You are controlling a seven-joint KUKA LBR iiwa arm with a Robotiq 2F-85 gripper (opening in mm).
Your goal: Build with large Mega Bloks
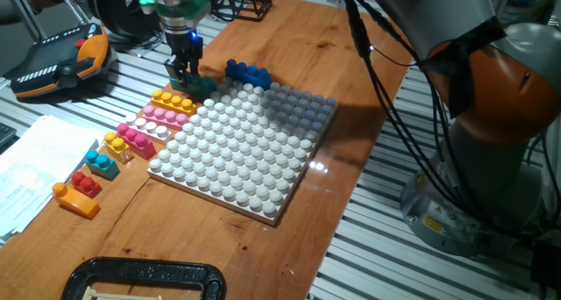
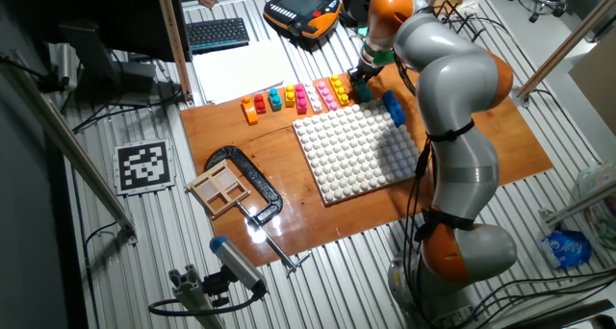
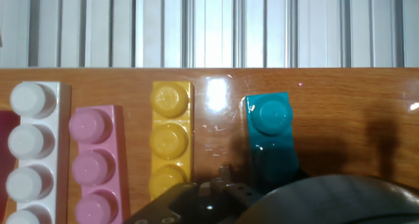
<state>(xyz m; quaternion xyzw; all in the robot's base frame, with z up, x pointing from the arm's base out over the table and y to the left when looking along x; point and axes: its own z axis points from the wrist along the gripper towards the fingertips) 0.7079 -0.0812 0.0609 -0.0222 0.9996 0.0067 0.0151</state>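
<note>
My gripper (image 1: 184,70) is low at the far left corner of the white baseplate (image 1: 245,151), just over a teal brick (image 1: 200,83) on the wood. Its fingers look apart and hold nothing. In the hand view the teal brick (image 3: 270,135) lies just right of centre, its near end hidden by the gripper body. A yellow brick (image 3: 170,139), a pink brick (image 3: 98,162) and a white brick (image 3: 33,152) lie side by side to its left. A blue brick (image 1: 248,74) lies at the baseplate's far edge. A magenta brick (image 1: 136,138), small teal (image 1: 103,164), red (image 1: 86,182) and orange (image 1: 74,200) bricks continue the row.
A black clamp (image 1: 140,278) and a small wooden frame (image 2: 223,187) lie at the board's near end. Papers (image 1: 35,160) and an orange teach pendant (image 1: 61,59) sit to the left. The arm's base (image 1: 491,186) stands to the right.
</note>
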